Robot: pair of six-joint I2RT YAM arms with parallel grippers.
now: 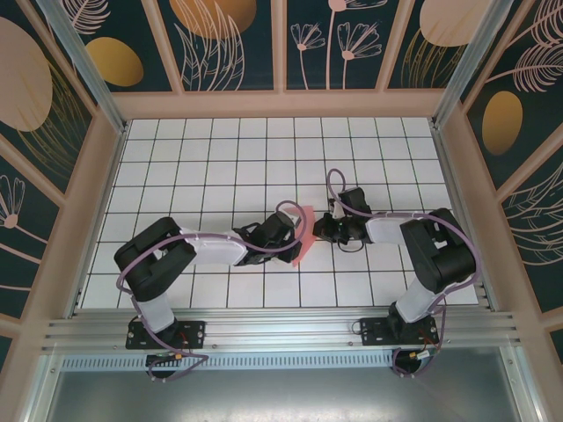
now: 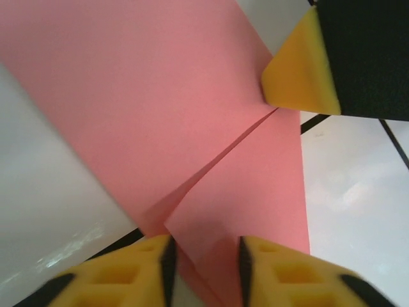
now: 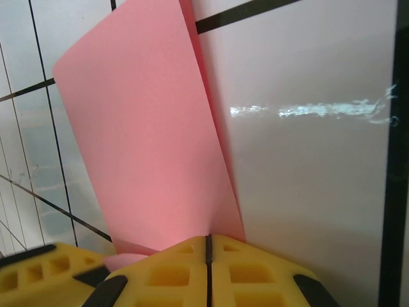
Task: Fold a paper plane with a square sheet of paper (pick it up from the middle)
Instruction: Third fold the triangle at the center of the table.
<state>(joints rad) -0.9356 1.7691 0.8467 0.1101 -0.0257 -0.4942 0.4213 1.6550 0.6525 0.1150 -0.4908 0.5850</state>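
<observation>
Patterned walls [image 1: 62,132] – dark panels with pale flower and leaf shapes – stood around a white grid table [image 1: 220,158]. The left arm [image 1: 167,255] and right arm [image 1: 440,246] both reached inward from the near edge and met near the middle of the table. Between their tips lay the sheet of paper [image 1: 304,237], salmon-pink and already creased, mostly covered by the arms in the top view, with a narrow strip showing that ran to a point at its near end. The left gripper [image 1: 288,232] was on the sheet's left side and the right gripper [image 1: 320,230] on its right side, close together. In the left wrist view the sheet spread away from the camera over the tiles, with two folded flaps meeting along a slanted seam. The left gripper's yellow fingers [image 2: 128,275] stood apart with a clear gap, and the near end of the sheet ran into that gap; whether the pads touched the paper could not be told. A yellow fingertip [image 2: 297,73] of the right gripper sat on the far end of the seam, touching the paper. In the right wrist view the right gripper's jaws were pressed together on an edge of the sheet – the paper stretched away from the pinch nearly flat along the table.
</observation>
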